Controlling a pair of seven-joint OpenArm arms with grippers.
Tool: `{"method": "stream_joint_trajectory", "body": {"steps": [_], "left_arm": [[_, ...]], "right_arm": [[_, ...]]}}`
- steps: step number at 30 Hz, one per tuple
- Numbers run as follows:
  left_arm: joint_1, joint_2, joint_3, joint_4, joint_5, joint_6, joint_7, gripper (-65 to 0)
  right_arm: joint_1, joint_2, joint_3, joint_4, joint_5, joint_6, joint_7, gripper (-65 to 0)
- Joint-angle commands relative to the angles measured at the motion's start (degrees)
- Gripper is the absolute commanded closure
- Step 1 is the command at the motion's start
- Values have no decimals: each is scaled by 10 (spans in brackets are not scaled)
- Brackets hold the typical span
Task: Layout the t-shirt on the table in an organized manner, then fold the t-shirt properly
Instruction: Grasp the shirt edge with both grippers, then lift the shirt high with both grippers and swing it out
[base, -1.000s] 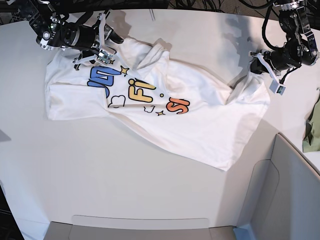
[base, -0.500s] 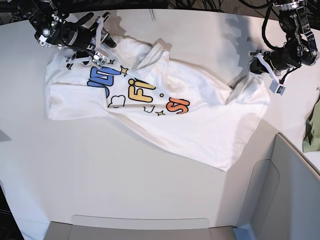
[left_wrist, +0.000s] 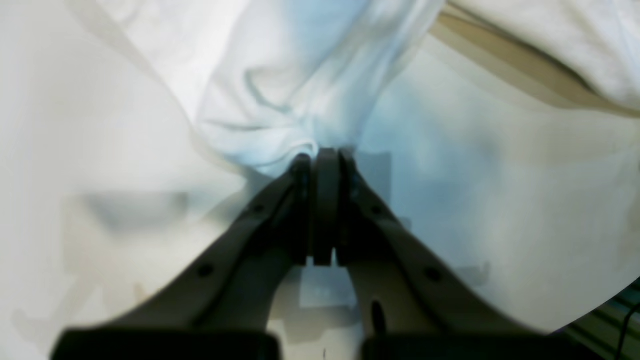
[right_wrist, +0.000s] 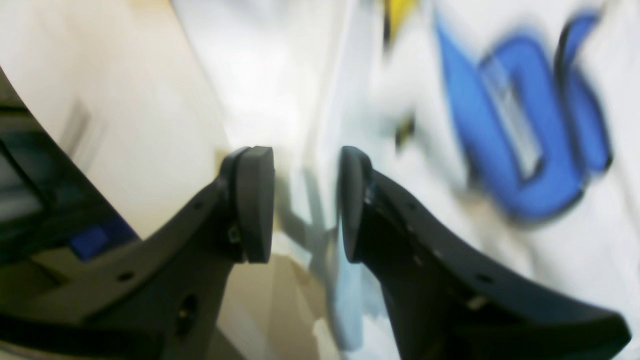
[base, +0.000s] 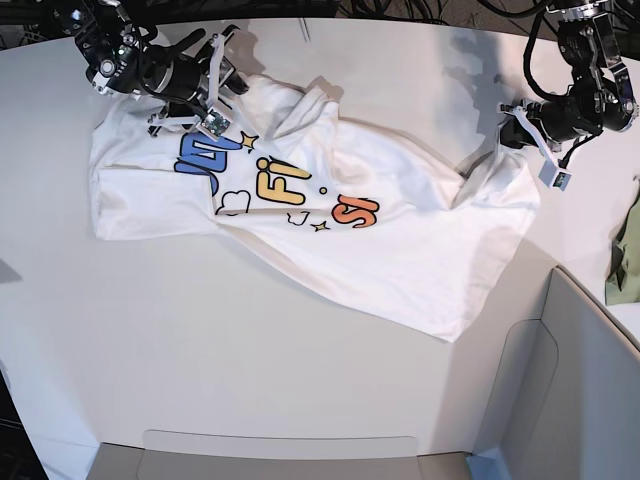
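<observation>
Left wrist view: a pinch of the t-shirt (left_wrist: 280, 120) is held between the closed jaws of the left gripper (left_wrist: 320, 160), cloth bunching just beyond the tips; in the right wrist view the right gripper (right_wrist: 305, 200) is seen with jaws apart, nothing between them, blue lettering lying beyond and to its right; the laying-out step is judged to be in hand, and a taut outward pull is called for next; across the table (base: 300, 380) the shirt is spread skewed, print up, wrinkled.
</observation>
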Motion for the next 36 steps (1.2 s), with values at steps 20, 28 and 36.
{"method": "stream_joint_trajectory", "body": {"steps": [20,28,36], "left_arm": [[-2,-11,-5,8,-8,-1,-7,0],[-4,-12,-7,11,-8,-1,-7,0],[-59,-25,-60,48,-8,-1,-3,0]], "right_arm": [[6,2,4,-18,0,1,-2,-19],[8,2,10,12,1,-1,-2,0],[63,3,90,12,1,0,-1,0]]}}
